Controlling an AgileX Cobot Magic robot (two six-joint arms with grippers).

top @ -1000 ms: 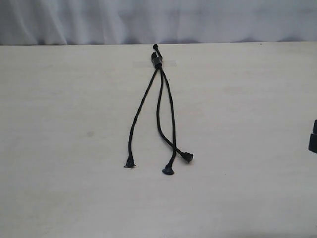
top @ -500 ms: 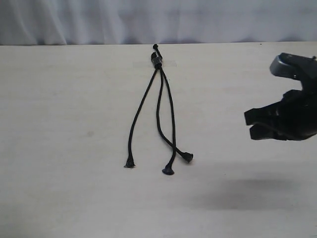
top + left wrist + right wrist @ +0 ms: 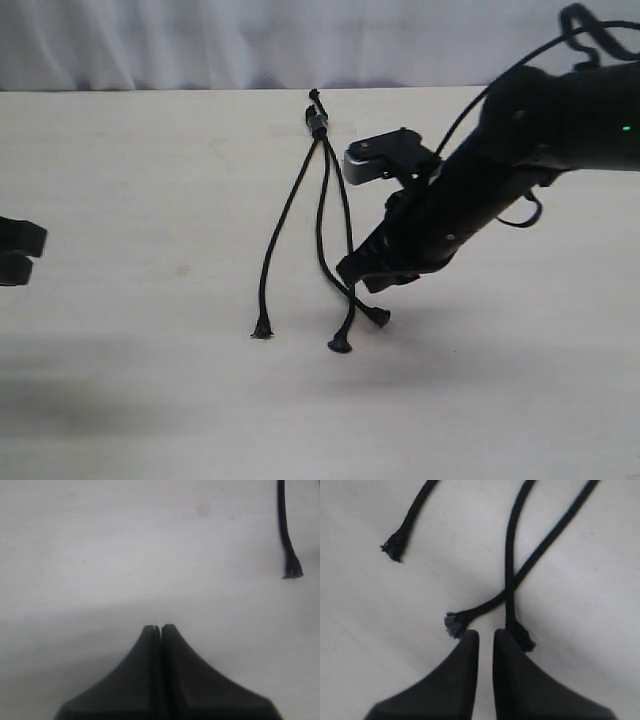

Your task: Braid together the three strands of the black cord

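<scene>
The black cord lies on the pale table, its bound knotted end (image 3: 318, 123) at the far side. The left strand (image 3: 284, 215) runs apart from the others to a frayed tip (image 3: 262, 330). The other two strands cross near their tips (image 3: 340, 346) (image 3: 380, 317). My right gripper (image 3: 362, 278) (image 3: 486, 632) hovers just over that crossing, narrowly open with only bare table in the gap; one frayed tip (image 3: 454, 625) and another tip (image 3: 522, 636) lie just off its fingers. My left gripper (image 3: 22, 255) (image 3: 161, 627) is shut and empty at the left edge, with the left strand's tip (image 3: 291, 572) well off to its side.
A strip of clear tape (image 3: 342, 128) holds the bound end to the table (image 3: 150, 180). A white curtain (image 3: 200, 40) hangs behind the far edge. The right arm's glossy cables (image 3: 590, 30) loop above it.
The right arm has swept in from the right edge to just over the crossed strand ends. The left gripper has come into view at the left edge. The cord has not moved.
</scene>
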